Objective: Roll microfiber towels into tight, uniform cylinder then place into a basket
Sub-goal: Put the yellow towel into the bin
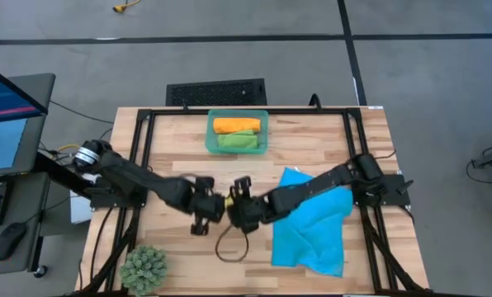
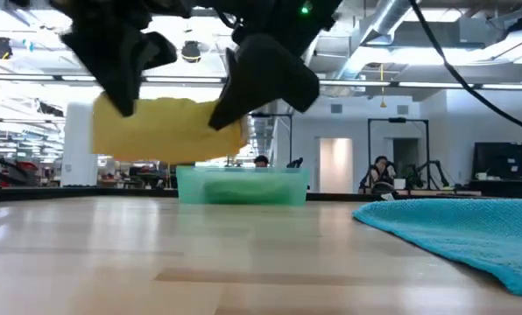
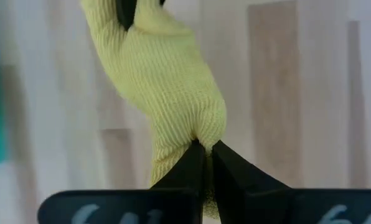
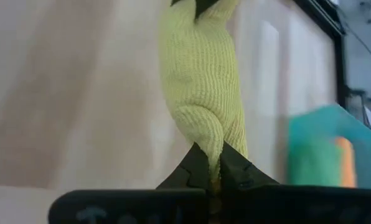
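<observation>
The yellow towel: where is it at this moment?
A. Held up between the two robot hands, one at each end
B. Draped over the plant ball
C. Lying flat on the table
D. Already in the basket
A: the low view shows the yellow towel rolled and lifted clear of the table, and each wrist view shows that arm's hand, left hand and right hand, pinched shut on one end of it.

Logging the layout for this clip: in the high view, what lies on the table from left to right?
Spiky green plant ball → left gripper → right gripper → blue towel. The basket farther back overlaps several of these, so it is left out.
</observation>
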Controlling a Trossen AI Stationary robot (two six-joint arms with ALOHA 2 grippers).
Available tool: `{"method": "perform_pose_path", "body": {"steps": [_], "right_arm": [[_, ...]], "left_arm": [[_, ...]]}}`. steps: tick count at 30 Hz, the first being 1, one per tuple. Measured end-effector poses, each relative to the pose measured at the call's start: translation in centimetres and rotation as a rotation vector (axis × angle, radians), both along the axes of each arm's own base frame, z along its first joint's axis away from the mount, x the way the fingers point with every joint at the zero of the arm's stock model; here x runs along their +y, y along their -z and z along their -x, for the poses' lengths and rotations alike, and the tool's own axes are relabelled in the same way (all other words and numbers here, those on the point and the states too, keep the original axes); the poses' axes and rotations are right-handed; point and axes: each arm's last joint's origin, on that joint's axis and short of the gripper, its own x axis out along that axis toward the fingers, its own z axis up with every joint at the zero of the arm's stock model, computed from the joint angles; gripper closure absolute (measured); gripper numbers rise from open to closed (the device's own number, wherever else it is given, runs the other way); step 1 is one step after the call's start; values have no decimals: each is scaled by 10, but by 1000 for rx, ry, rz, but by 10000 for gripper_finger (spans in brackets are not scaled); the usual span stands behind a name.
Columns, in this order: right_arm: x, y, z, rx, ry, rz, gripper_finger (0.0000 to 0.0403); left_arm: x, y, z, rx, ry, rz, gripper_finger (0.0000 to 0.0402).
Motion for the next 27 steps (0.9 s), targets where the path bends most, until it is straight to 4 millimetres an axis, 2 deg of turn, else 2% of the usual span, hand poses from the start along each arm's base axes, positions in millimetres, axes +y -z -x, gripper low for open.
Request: {"method": "perform_pose_path", "body": {"steps": [4,10,15,22,27], "right_arm": [[-31,-21,-1,-11,24,27,384],[-92,-54,1,-39,71,33,384],[-150,-68,3,-57,58,-1,384],[-229,-69,12,-87,53,-88,384],[-272,-60,19,-83,43,-127,384]], "left_arm": [[35,-19,2,-31,9,-23,397],[103,-45,10,-87,-7,-62,397],[161,-51,19,-82,-28,-130,397],[237,-52,26,-184,-17,-162,397],[283,-51,34,-256,-39,-251,397]]}}
